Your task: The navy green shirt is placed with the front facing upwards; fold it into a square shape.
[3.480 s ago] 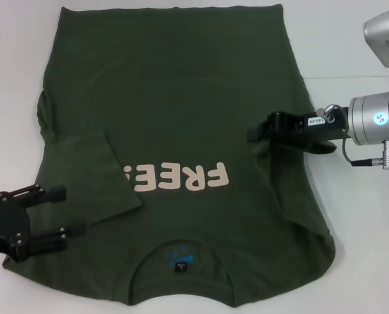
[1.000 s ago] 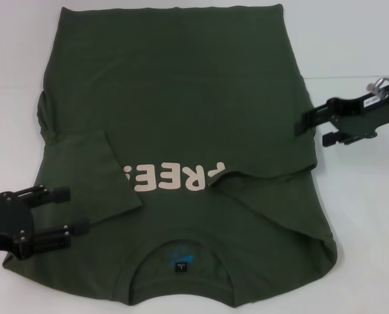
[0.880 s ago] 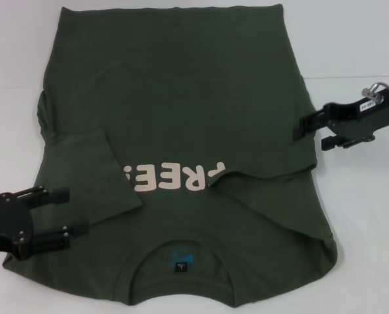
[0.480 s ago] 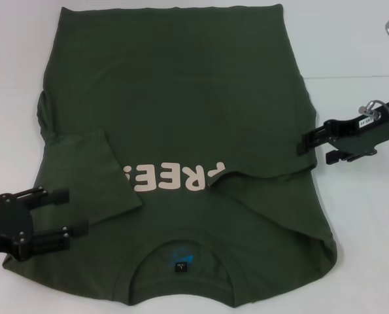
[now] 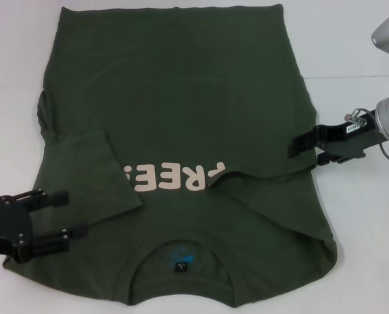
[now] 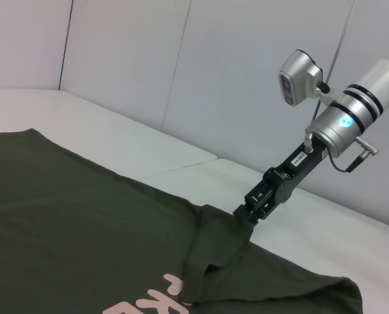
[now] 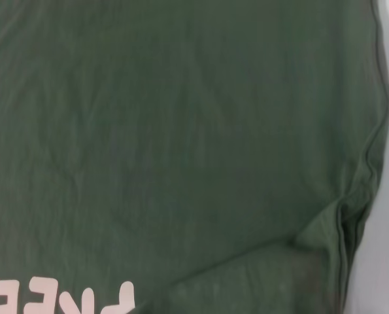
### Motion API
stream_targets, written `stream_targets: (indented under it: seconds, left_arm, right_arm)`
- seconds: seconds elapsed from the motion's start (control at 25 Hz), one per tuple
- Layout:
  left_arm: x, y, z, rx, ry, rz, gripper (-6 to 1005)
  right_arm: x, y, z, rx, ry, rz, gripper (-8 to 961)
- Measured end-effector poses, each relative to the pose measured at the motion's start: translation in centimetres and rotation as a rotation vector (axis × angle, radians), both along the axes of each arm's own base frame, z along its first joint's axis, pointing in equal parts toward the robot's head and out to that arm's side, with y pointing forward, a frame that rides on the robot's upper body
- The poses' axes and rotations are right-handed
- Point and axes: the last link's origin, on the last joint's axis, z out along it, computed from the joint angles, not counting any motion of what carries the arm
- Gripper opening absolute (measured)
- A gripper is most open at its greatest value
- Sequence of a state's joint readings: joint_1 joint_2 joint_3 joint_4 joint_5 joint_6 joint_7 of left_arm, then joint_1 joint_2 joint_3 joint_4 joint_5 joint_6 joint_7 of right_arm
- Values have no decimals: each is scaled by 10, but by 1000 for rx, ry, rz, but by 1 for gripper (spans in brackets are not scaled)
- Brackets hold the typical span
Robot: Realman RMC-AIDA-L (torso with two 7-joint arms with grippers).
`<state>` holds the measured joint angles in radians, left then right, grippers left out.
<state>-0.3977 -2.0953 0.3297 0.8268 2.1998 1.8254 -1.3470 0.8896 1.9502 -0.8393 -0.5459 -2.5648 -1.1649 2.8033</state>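
The navy green shirt (image 5: 181, 131) lies flat across the white table (image 5: 357, 248), both sleeves folded inward. The left wrist view shows the right gripper (image 6: 245, 212) touching the shirt's right-edge fold, whether clamped I cannot tell. The left gripper (image 5: 67, 214), spread apart, hovers at the near-left corner; the right one has dropped slightly lower.

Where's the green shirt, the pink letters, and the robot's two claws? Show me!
Green shirt (image 5: 174, 85): head view, on the plain back part.
Pink letters (image 5: 174, 178): head view, middle of the word.
Left gripper (image 5: 67, 214): head view, between the fingertips.
Right gripper (image 5: 303, 145): head view, at the fingertips.
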Motion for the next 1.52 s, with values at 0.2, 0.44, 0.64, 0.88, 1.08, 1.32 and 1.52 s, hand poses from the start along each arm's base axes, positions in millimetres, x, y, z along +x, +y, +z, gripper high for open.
stream_targets:
  seconds: [0.2,0.44,0.64,0.88,1.08,1.32,1.52]
  left_arm:
    - [0,0,0,1,1,-1,810]
    - [0,0,0,3,3,-2,810]
    - [0,0,0,3,3,0,810]
    - [-1,1,0,5,5,2,810]
    - [-1,1,0,9,8,5,810]
    - [-1,2,0,10,9,2,810]
    - [-1,2,0,11,11,2,810]
  right_arm:
    - [1,-1,-5,-5,-9,4,682]
    - [1,-1,-9,-11,-29,13,589]
    - [0,0,-9,-5,-38,22,445]
    - [0,2,-8,10,-45,29,180]
    - [-1,5,-7,31,-42,33,60]
    - [-5,10,-9,67,-28,41,60]
    - [-13,13,-11,103,46,56,60]
